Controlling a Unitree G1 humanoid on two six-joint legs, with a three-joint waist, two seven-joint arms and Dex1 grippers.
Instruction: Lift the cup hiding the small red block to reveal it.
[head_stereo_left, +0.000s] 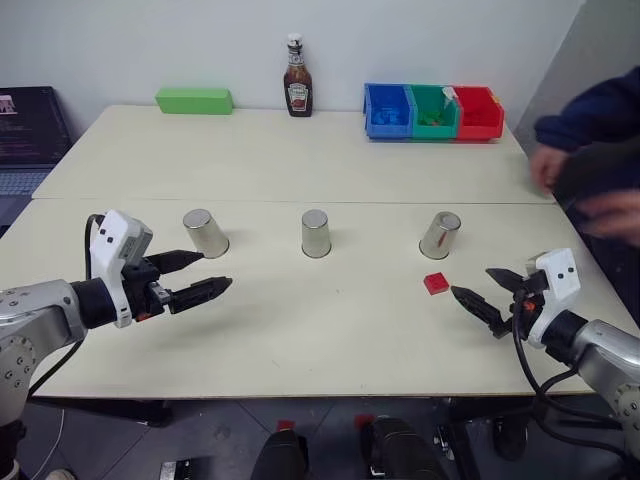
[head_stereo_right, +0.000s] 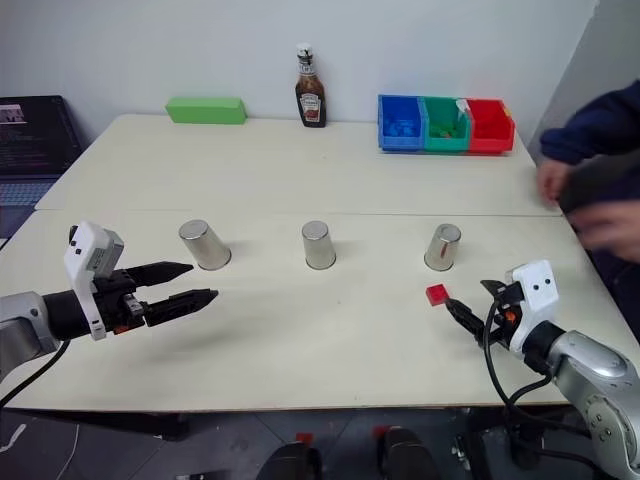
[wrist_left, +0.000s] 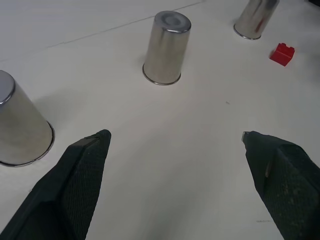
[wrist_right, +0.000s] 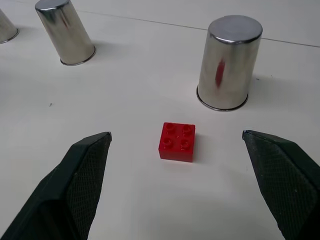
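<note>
Three small silvery metal cups are standing upside down in a row across the pale beige desk (head_stereo_left: 300, 160): the left cup (head_stereo_left: 205, 232), the middle cup (head_stereo_left: 315, 233) and the right cup (head_stereo_left: 440, 235), well apart from each other. The small bright red square block with studs on top (head_stereo_left: 435, 283) is lying bare on the desk just in front of the right cup, near it but not touching, and no cup is covering it.

The left hand (head_stereo_left: 205, 275) is hovering over the desk in front of the left cup, its two black fingers spread wide and grasping nothing. The right hand (head_stereo_left: 478, 300) is hanging low beside the red block, on the robot's right of it; its fingers are also released wide and empty, and in the right wrist view the block (wrist_right: 177, 142) is lying between them, touching neither.

At the far edge of the desk are standing a flat green box (head_stereo_left: 194, 100), a brown sauce bottle (head_stereo_left: 297, 80) and a row of blue, green and red plastic bins (head_stereo_left: 433, 112). A person's hands and dark blue sleeve (head_stereo_left: 590, 170) are reaching in at the right side.
</note>
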